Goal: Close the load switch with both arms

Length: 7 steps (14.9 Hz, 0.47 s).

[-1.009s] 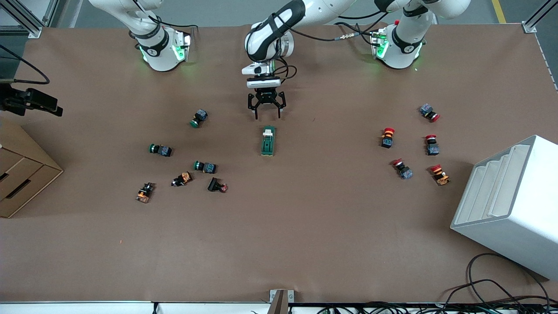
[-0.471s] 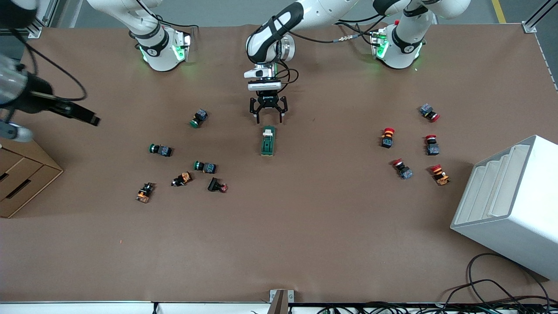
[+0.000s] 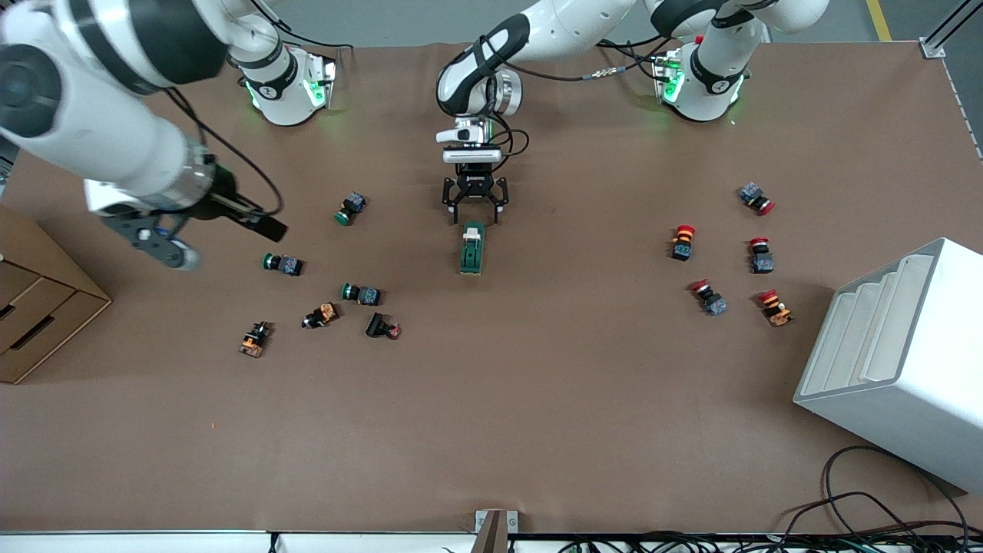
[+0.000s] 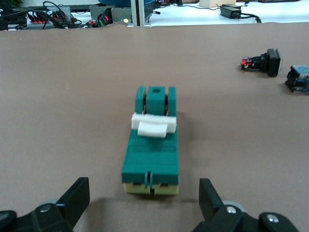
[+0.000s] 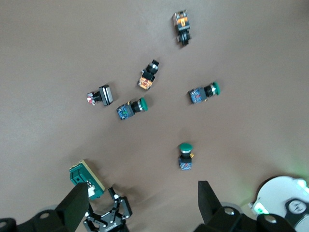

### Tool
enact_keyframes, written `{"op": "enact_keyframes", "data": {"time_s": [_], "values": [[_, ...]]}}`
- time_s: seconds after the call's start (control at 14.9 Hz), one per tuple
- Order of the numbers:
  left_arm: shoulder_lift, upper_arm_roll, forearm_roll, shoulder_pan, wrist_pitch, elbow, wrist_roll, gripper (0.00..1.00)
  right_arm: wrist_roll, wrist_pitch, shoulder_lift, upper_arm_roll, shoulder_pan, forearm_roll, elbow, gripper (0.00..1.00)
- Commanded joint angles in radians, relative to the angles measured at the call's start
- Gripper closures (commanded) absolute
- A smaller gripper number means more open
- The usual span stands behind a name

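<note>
The load switch [image 3: 472, 248] is a dark green block with a white lever [image 4: 153, 124] on top, lying in the middle of the table. My left gripper [image 3: 474, 209] hangs open just over the switch's end toward the robot bases. In the left wrist view the switch [image 4: 151, 140] lies just ahead of the open gripper [image 4: 145, 203], and nothing touches it. My right gripper [image 3: 215, 234] is open and empty, high over the green push buttons toward the right arm's end. The right wrist view shows the switch [image 5: 86, 180] and the left gripper [image 5: 108, 220] far below the right gripper [image 5: 142, 212].
Green push buttons [image 3: 350, 208], [image 3: 282, 264], [image 3: 362, 293] and orange ones [image 3: 254, 339] lie toward the right arm's end. Red push buttons [image 3: 682, 242] lie toward the left arm's end, near a white stepped rack [image 3: 898, 361]. A cardboard box [image 3: 38, 307] stands at the right arm's end.
My right arm has swung in from the table's edge to over the green push buttons. My left gripper has moved slightly closer to the load switch, still open.
</note>
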Motion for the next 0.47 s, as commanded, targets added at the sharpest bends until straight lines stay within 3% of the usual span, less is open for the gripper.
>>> {"op": "enact_keyframes", "data": {"time_s": [0.0, 0.4], "values": [[0.008, 0.0, 0.03, -0.004, -0.02, 0.016, -0.029, 0.0, 0.121, 0.035, 0.036, -0.01, 0.072, 0.004, -0.026, 0.0], [0.063, 0.02, 0.107, -0.02, -0.055, 0.031, -0.083, 0.0, 0.255, 0.215, 0.088, -0.01, 0.14, 0.006, -0.13, 0.0]]}}
